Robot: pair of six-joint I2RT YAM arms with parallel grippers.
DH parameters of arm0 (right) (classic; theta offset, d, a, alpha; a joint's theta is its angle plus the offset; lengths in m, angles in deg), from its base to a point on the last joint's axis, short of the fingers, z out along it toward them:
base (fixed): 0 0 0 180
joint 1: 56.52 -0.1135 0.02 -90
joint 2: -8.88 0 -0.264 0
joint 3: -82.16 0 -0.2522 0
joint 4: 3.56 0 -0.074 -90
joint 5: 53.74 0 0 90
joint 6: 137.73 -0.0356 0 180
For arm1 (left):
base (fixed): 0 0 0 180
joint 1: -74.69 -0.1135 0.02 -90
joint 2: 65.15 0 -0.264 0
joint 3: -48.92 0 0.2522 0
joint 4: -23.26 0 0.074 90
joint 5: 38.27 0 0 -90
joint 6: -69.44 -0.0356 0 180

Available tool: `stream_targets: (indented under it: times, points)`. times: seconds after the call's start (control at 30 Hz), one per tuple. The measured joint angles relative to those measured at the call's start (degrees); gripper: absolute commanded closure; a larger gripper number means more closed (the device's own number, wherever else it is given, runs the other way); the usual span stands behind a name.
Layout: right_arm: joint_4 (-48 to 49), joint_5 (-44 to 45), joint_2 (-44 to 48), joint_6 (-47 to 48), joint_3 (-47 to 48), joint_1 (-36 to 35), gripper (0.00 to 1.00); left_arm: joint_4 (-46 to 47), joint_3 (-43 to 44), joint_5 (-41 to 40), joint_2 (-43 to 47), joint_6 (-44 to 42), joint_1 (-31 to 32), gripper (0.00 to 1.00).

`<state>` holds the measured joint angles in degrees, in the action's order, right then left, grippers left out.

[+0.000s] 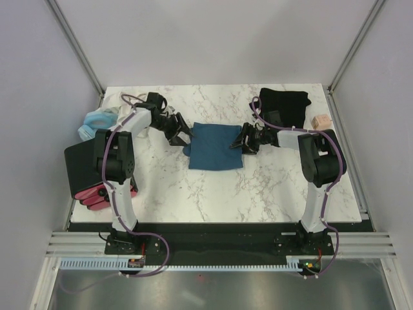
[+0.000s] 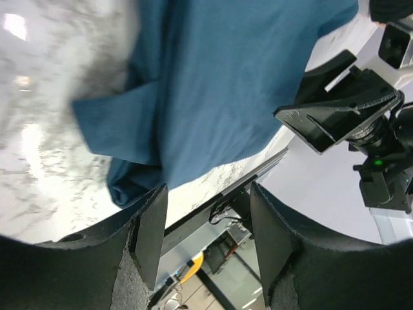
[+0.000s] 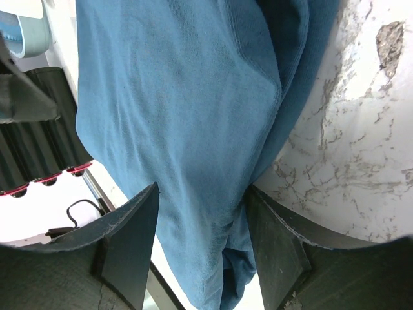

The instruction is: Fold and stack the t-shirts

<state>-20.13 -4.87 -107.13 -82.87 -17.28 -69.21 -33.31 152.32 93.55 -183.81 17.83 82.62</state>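
Folded dark teal-blue cotton t-shirt [image 1: 215, 146] flat btw grippers: L gripper [image 1: 182, 137] at its left edge, R gripper [image 1: 237, 144] at right edge, R nearer; both spread, gripping nothing.

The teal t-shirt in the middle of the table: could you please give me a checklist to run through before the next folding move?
1. Teal t-shirt lies flat on the table, between the two arms: ok.
2. Left gripper open, no cloth between its fingers: ok.
3. Right gripper open, cloth running between its fingers: ok.
4. Shirt edges tidy: a flap sticks out on the left gripper's side: not ok.
5. Black t-shirt at the far right, apart from the teal one: ok.
6. Black t-shirt neatly folded: cannot tell.
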Motion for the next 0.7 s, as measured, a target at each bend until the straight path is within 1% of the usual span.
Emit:
stream_targets:
  times: [0.13, 0.3, 0.33, 0.57, 0.7]
  points:
    - [0.0, 0.0, 0.0, 0.0, 0.0, 0.0, 0.36, -1.7, 2.0, -1.4, -0.2, 0.0, 2.8, 0.38]
    - [0.0, 0.0, 0.0, 0.0, 0.0, 0.0, 0.36, -4.1, 1.8, -3.5, -0.8, 0.0, 3.4, 0.29]
    - [0.0, 0.0, 0.0, 0.0, 0.0, 0.0, 0.37, -4.4, 1.7, -3.9, -0.9, 0.0, 3.3, 0.29]
    - [0.1, 0.1, 0.0, -0.2, 0.0, 0.0, 0.38, -4.9, 1.6, -6.3, -1.4, 0.2, 3.0, 0.33]
    - [0.1, 0.1, 0.0, -0.2, 0.0, 0.0, 0.38, -4.9, 2.2, -6.4, -4.0, 0.8, 3.0, 0.34]
